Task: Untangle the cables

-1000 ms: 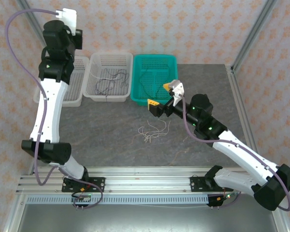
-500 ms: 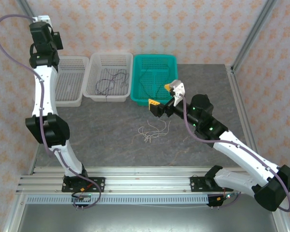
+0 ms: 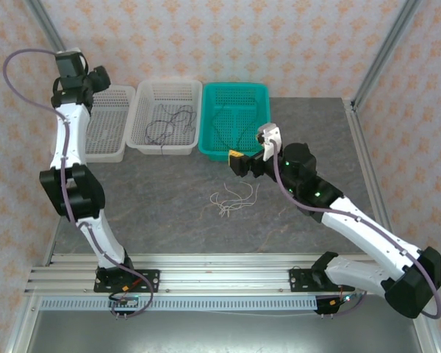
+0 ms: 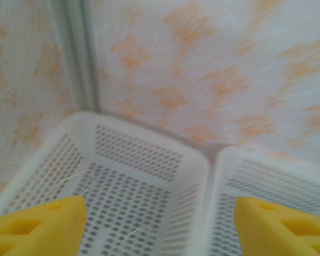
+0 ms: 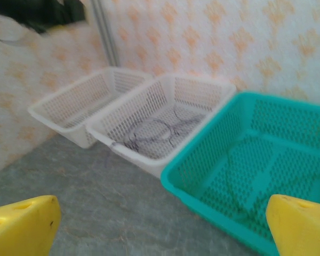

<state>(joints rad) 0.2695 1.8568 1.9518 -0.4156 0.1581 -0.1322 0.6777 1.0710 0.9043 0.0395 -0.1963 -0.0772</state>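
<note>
A whitish cable (image 3: pixel 234 200) lies in loose loops on the grey table, in front of and below my right gripper (image 3: pixel 241 157). That gripper hovers open and holds nothing at the teal basket's near rim, its yellow pads (image 5: pixel 22 223) wide apart. A dark purple-grey cable (image 3: pixel 167 119) (image 5: pixel 156 133) is coiled in the middle white basket. A thin green cable (image 3: pixel 230 126) lies in the teal basket. My left gripper (image 3: pixel 97 78) is raised at the far left over the left white basket, open (image 4: pixel 160 230), with hair-fine whitish strands (image 4: pixel 69 179) on the basket floor below.
Three baskets stand in a row at the back: left white basket (image 3: pixel 123 95), middle white basket (image 3: pixel 141 143), teal basket (image 3: pixel 264 90). Metal frame posts (image 3: pixel 382 55) rise at the back corners. Patterned walls close the cell.
My left arm has folded back, carrying its gripper down over the left basket. My right gripper has turned and dipped slightly toward the teal basket's rim.
</note>
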